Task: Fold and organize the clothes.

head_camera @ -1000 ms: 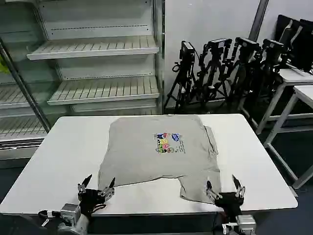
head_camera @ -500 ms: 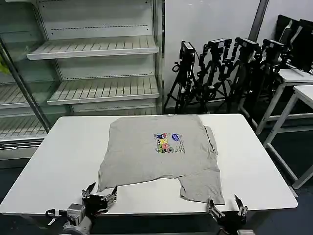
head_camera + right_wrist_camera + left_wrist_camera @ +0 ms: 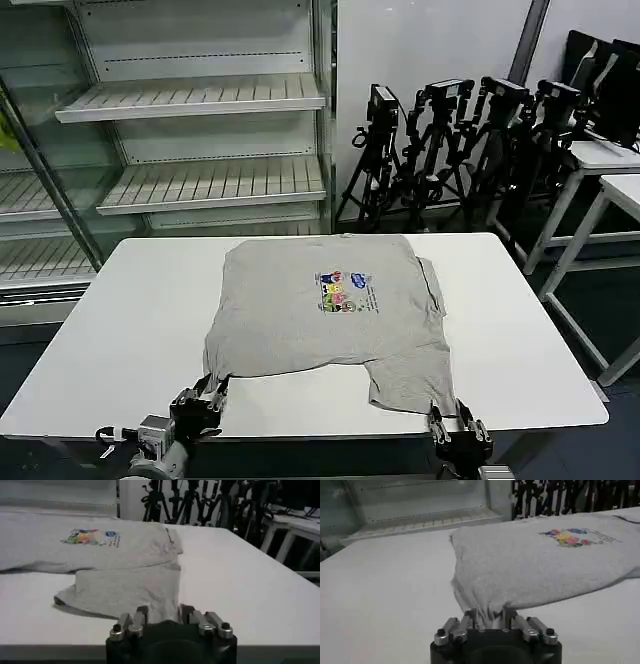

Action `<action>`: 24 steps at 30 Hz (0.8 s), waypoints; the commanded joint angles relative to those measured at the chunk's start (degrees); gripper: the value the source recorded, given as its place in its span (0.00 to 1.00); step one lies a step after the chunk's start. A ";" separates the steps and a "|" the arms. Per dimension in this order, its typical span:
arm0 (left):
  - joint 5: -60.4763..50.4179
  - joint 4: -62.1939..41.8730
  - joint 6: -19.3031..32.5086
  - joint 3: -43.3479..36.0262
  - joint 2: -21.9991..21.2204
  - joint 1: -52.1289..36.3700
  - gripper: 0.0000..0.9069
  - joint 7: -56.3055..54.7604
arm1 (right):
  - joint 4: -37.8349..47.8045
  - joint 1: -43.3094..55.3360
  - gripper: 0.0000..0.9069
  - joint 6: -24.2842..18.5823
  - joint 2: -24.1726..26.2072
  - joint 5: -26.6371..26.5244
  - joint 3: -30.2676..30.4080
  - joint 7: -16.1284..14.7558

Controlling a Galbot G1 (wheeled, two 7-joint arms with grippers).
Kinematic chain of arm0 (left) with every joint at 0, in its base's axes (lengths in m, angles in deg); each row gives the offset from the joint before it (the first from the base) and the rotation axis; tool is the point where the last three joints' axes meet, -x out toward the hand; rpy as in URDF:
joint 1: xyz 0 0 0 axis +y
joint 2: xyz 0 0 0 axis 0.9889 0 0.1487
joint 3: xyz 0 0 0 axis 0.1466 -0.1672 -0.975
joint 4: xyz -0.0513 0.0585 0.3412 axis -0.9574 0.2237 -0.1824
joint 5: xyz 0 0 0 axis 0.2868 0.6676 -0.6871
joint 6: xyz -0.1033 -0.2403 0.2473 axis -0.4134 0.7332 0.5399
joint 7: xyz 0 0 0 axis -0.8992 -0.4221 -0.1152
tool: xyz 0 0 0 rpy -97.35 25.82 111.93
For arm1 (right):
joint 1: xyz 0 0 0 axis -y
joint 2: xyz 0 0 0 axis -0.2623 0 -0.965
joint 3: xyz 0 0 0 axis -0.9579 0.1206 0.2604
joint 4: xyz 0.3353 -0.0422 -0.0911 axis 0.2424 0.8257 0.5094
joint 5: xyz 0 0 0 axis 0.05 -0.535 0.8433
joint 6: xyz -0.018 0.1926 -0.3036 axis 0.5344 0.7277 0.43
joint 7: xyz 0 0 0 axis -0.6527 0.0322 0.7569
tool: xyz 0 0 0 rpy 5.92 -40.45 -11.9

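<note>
T-shirt (image 3: 330, 310) is being displayed flat on the white surface (image 3: 130, 310), print side up, grey, with a small multicoloured print (image 3: 345, 291) on the chest. One sleeve is lying folded out toward the near edge of the surface (right-hand corner of the shirt), the rest of the hem sitting further back.

Left gripper (image 3: 207, 393) is being held at the T-shirt's near left corner. In the left wrist view its fingers (image 3: 470, 617) are being pressed together on a bunched fold of grey cloth; the corner is being pinched.

Right gripper (image 3: 458, 428) is being held at the near edge of the surface, just beside the folded-out sleeve. Its fingers (image 3: 141, 614) are being closed on the sleeve's edge, as seen in the right wrist view.

Shelving (image 3: 190, 110) and tripods (image 3: 450, 140) are being left standing beyond the T-shirt.
</note>
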State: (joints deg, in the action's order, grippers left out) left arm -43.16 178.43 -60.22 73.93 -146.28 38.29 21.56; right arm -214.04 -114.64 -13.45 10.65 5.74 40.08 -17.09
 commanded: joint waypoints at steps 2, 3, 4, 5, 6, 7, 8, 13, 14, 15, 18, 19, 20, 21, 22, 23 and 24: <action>0.30 -0.35 -0.36 -0.14 -0.26 0.03 0.02 0.01 | 0.29 0.62 0.00 -0.19 -0.04 -0.49 0.06 -0.23; 0.32 -0.32 -0.34 -0.12 -0.35 0.03 0.02 0.04 | 0.16 0.49 0.00 -0.31 -0.01 -0.52 0.05 -0.29; 0.35 -0.19 -0.33 -0.07 -0.44 0.03 0.02 0.05 | -0.10 0.27 0.00 -0.62 0.04 -0.51 0.02 -0.34; 0.41 0.04 -0.32 0.01 -0.57 0.04 0.02 0.04 | -0.42 -0.03 0.00 -1.24 0.06 -0.51 -0.03 -0.40; 0.35 0.46 -0.33 0.15 -0.65 0.10 0.02 0.01 | -0.84 -0.42 0.00 -1.81 0.05 -0.48 -0.12 -0.45; 0.02 1.03 -0.29 0.35 -0.78 0.29 0.02 -0.15 | -1.39 -0.98 0.00 -2.81 0.01 -0.28 -0.26 -0.43; -0.39 2.17 -0.27 0.61 -0.92 0.58 0.02 -0.19 | -1.86 -1.68 0.00 -4.29 -0.07 0.26 -0.37 -0.18; -1.05 7.77 -0.26 2.58 -1.22 2.08 0.02 -0.78 | -6.65 -4.77 0.00 -8.48 -0.16 2.54 -1.13 0.20; -1.01 8.88 -0.26 3.17 -1.15 2.29 0.02 -0.81 | -7.55 -5.10 0.00 -8.69 -0.10 2.54 -1.46 0.18; -0.91 9.66 -0.26 3.68 -1.00 2.41 0.02 -0.82 | -8.80 -5.19 0.00 -8.75 0.00 2.54 -1.80 0.17; -0.02 11.76 -0.25 5.31 -0.28 2.51 0.02 -0.72 | -10.93 -4.56 0.00 -8.66 0.32 1.72 -3.39 0.24; 0.28 12.36 -0.25 5.80 0.17 2.44 0.02 -0.51 | -11.28 -4.12 0.00 -8.56 0.46 1.14 -4.09 0.27; 0.52 12.51 -0.24 5.99 0.51 2.32 0.02 -0.37 | -11.44 -3.46 0.00 -8.48 0.54 0.79 -4.52 0.28; 0.68 12.64 -0.23 6.10 0.90 2.08 0.02 -0.23 | -11.44 -1.98 0.00 -8.14 0.76 -0.30 -5.50 0.29; 0.92 12.48 -0.22 6.14 1.61 1.59 0.02 0.17 | -11.15 -0.12 0.00 -7.46 1.11 -1.22 -6.33 0.40; 1.06 11.99 -0.23 6.08 2.10 1.18 0.02 0.32 | -11.01 1.17 0.00 -6.98 1.38 -1.69 -6.55 0.43; 1.24 11.63 -0.22 5.94 2.50 0.52 0.02 0.44 | -10.42 2.89 0.00 -6.39 1.84 -2.70 -6.89 0.49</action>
State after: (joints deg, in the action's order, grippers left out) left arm -42.89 186.11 -60.56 77.84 -146.23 40.02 21.32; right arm -221.79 -114.47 -19.26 12.32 4.68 35.22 -16.56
